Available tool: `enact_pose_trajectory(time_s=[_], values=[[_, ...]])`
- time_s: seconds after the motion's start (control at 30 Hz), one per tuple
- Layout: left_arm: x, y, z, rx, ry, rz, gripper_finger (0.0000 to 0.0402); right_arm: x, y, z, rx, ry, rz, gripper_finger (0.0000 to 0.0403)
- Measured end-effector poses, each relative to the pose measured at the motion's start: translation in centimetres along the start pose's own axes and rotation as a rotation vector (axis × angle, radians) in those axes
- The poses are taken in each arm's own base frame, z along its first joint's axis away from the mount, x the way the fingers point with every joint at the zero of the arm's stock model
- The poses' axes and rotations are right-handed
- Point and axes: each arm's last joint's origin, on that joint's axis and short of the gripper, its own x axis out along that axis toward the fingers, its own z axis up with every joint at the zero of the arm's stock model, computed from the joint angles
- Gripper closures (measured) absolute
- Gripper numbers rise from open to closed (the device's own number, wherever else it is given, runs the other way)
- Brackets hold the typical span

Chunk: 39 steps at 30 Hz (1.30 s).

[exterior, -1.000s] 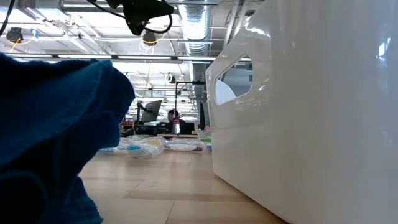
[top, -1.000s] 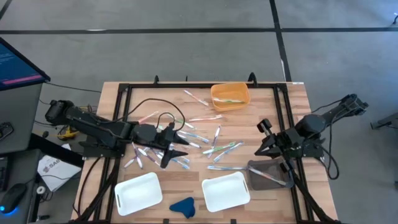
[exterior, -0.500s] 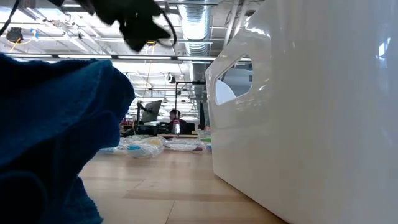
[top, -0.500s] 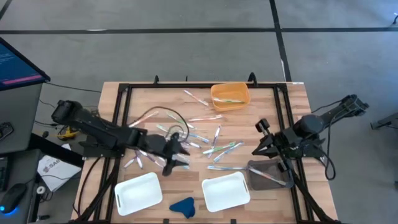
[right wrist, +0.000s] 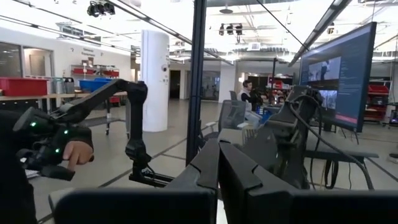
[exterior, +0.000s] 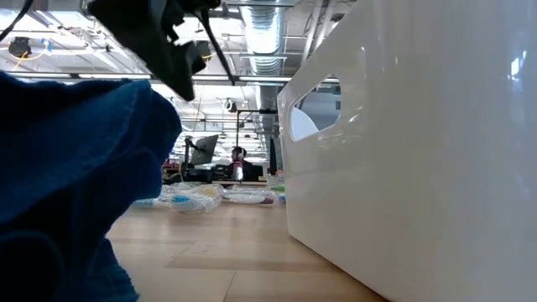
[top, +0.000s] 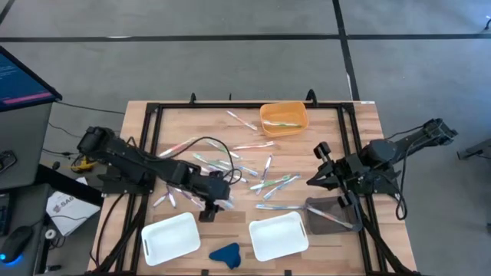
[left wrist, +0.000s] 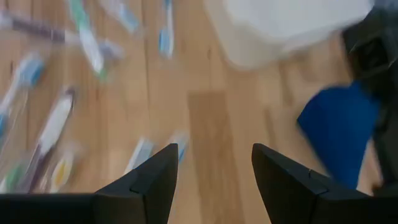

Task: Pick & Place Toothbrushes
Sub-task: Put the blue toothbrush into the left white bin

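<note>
- Hovering low over the bench [top: 353,138], the left gripper [top: 215,207] has its two dark fingers [left wrist: 155,180] spread apart with nothing between them; it sits at the near edge of the toothbrush scatter, just beyond the left white tray [top: 171,238].
- Through the left wrist view, bare wood shows in the gap between the fingers, with a few toothbrushes [left wrist: 53,121] lying flat on the planks ahead, a white tray corner [left wrist: 292,28] further on, and the blue cloth lump [left wrist: 339,134] off to one side.
- The toothbrushes [top: 265,180] lie loose across the middle of the bench, most between the two arms; one more rests inside the orange bin [top: 284,119] at the far edge.
- A black cable [top: 199,143] loops over the bench beside the left arm.
- The right gripper [top: 313,181] is held at the right of the scatter, its fingers [right wrist: 217,165] pressed together and empty, just beyond a dark grey tray [top: 332,215].
- A second white tray [top: 279,236] sits near the front, with the blue cloth lump [top: 225,254] between the two white trays at the front edge.
- In the right wrist view, a person's hand [right wrist: 74,152] shows in the room behind.
</note>
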Motion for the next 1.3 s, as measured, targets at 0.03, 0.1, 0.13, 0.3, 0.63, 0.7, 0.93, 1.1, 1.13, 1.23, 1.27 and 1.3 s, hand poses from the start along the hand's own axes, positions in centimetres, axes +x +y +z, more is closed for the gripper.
enact_pose_trajectory(time_s=[0.03, 0.1, 0.13, 0.3, 0.63, 0.7, 0.93, 1.1, 1.13, 1.23, 1.27, 1.3], values=[[0.3, 0.0, 0.0, 0.002, 0.023, 0.005, 0.0202, 0.0, 0.0, 0.0, 0.000, 0.000, 0.000, 0.0403], [1.3, 0.1, -0.3, 0.016, 0.063, 0.006, 0.0202, 0.0, 0.0, 0.0, 0.000, 0.001, 0.001, 0.0403], [1.7, 0.1, -0.5, 0.027, 0.086, 0.010, 0.0202, 0.0, 0.0, 0.0, 0.000, 0.001, 0.001, 0.0403], [3.8, 0.5, -1.4, 0.054, 0.192, 0.030, 0.0202, 0.0, 0.0, -0.1, 0.000, 0.005, 0.001, 0.0403], [6.1, 1.1, -2.4, 0.147, 0.294, 0.091, 0.0202, 0.0, 0.0, -0.1, -0.001, 0.013, 0.002, 0.0403], [6.6, 1.3, -2.6, 0.147, 0.313, 0.095, 0.0202, 0.0, 0.0, -0.1, 0.000, 0.013, 0.002, 0.0403], [8.0, 2.2, -3.3, 0.128, 0.375, 0.113, 0.0202, 0.0, 0.0, -0.1, 0.000, 0.013, 0.002, 0.0403], [8.2, 2.5, -3.3, 0.120, 0.385, 0.123, 0.0210, 0.0, 0.0, -0.1, -0.001, 0.013, 0.002, 0.0403], [8.2, 2.5, -3.3, 0.121, 0.386, 0.123, 0.0217, 0.0, 0.0, -0.1, -0.001, 0.013, 0.002, 0.0403], [8.2, 2.5, -3.4, 0.119, 0.388, 0.128, 0.0248, 0.0, 0.0, -0.1, -0.001, 0.013, 0.002, 0.0403], [8.2, 2.5, -3.4, 0.119, 0.389, 0.129, 0.0261, 0.0, 0.0, -0.1, -0.001, 0.013, 0.002, 0.0403], [8.2, 2.5, -3.4, 0.118, 0.390, 0.129, 0.0276, 0.0, 0.0, -0.1, -0.001, 0.013, 0.002, 0.0403]])
